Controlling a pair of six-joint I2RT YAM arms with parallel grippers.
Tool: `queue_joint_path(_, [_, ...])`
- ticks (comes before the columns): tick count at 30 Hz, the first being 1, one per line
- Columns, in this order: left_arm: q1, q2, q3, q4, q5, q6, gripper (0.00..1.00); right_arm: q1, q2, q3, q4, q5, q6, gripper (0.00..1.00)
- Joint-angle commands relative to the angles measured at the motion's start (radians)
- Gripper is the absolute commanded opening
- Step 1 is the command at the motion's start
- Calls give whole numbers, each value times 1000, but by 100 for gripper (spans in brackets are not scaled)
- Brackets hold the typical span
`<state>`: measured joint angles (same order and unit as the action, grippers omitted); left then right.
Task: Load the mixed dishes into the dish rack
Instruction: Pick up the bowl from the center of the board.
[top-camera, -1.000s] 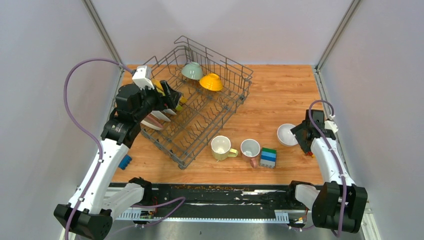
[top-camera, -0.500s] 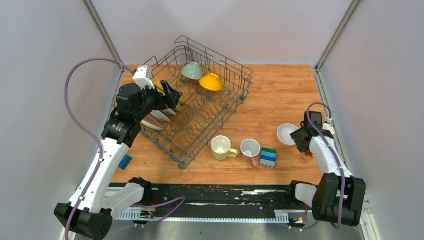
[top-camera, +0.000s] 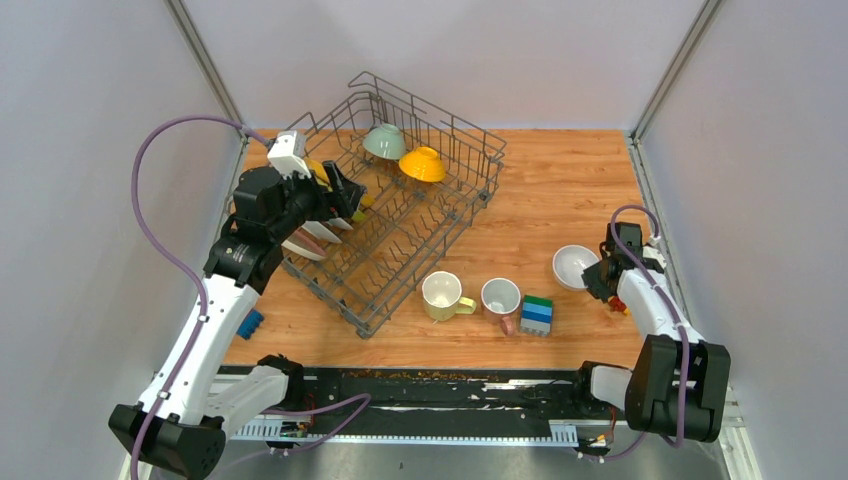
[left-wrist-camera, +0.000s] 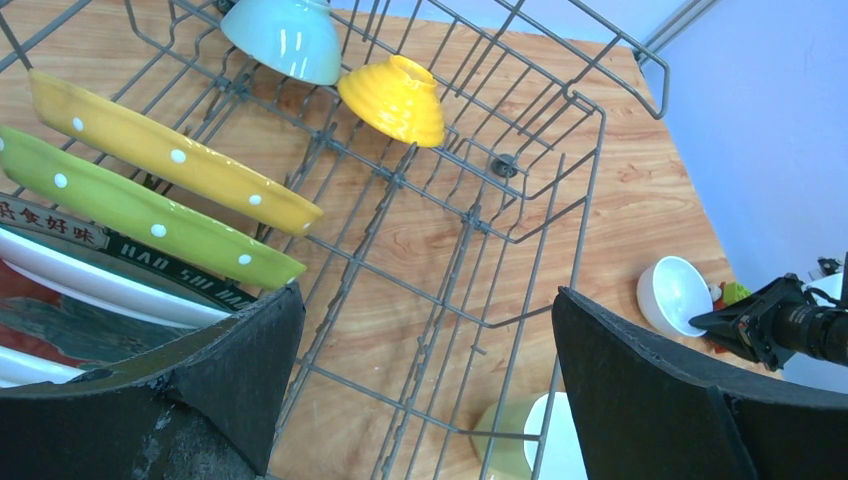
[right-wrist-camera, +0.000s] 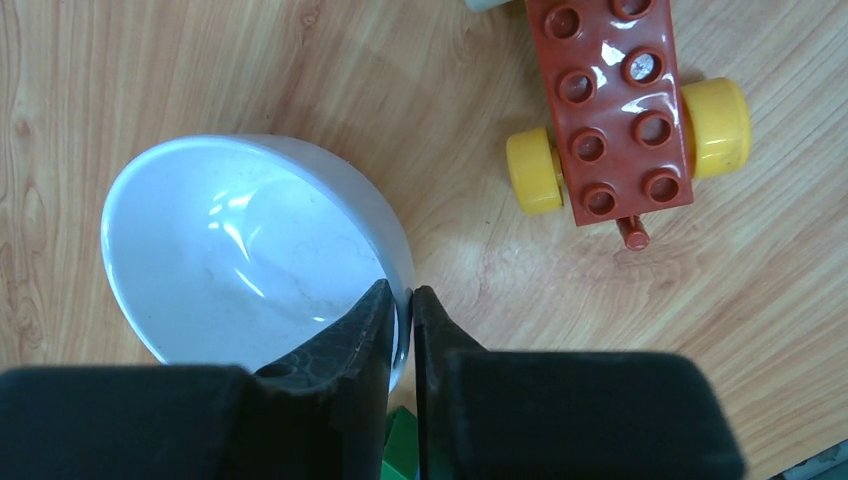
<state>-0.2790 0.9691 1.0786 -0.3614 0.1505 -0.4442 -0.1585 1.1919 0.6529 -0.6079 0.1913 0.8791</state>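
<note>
The dish rack (top-camera: 400, 270) stands at the back left and holds a pale green bowl (top-camera: 384, 141), a yellow-orange bowl (top-camera: 423, 164) and several plates (top-camera: 315, 235) upright along its left side. My left gripper (top-camera: 345, 195) hangs open over the plates with only rack wires (left-wrist-camera: 590, 200) between its fingers. At the right, my right gripper (top-camera: 597, 277) is shut on the rim of a white bowl (top-camera: 572, 267). In the right wrist view one finger is inside the white bowl (right-wrist-camera: 240, 250) and the other outside. A pale yellow mug (top-camera: 441, 295) and a white pink-handled mug (top-camera: 501, 299) stand in front of the rack.
Stacked green-blue toy blocks (top-camera: 537, 314) sit right of the mugs. A red toy block with yellow wheels (right-wrist-camera: 620, 110) lies on the wood just beside the white bowl. A small blue object (top-camera: 250, 323) lies at the table's left edge.
My right gripper has closed onto the white bowl's rim, and its wrist shifted slightly toward the bowl. The left arm has stayed in place, open.
</note>
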Motion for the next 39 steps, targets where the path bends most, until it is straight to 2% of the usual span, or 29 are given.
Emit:
queue_joint_path(1, [4, 4, 4, 39, 19, -10, 100, -4, 15, 10, 37, -1, -10, 11])
queue_joint_path(8, [4, 13, 9, 41, 29, -10, 100, -4, 26, 19, 60, -44, -35, 0])
queue_joint_path(15, [4, 30, 21, 43, 68, -6, 100, -4, -19, 32, 83, -82, -51, 0])
queue_joint_path(26, [3, 88, 61, 43, 171, 2, 99, -3, -216, 53, 151, -173, -63, 0])
queue_joint_path(32, [-3, 132, 91, 43, 222, -4, 97, -1, -326, 87, 224, -330, -62, 0])
queue_joint_path(39, [-78, 169, 125, 6, 168, 39, 96, 78, -365, 206, 292, -440, -153, 0])
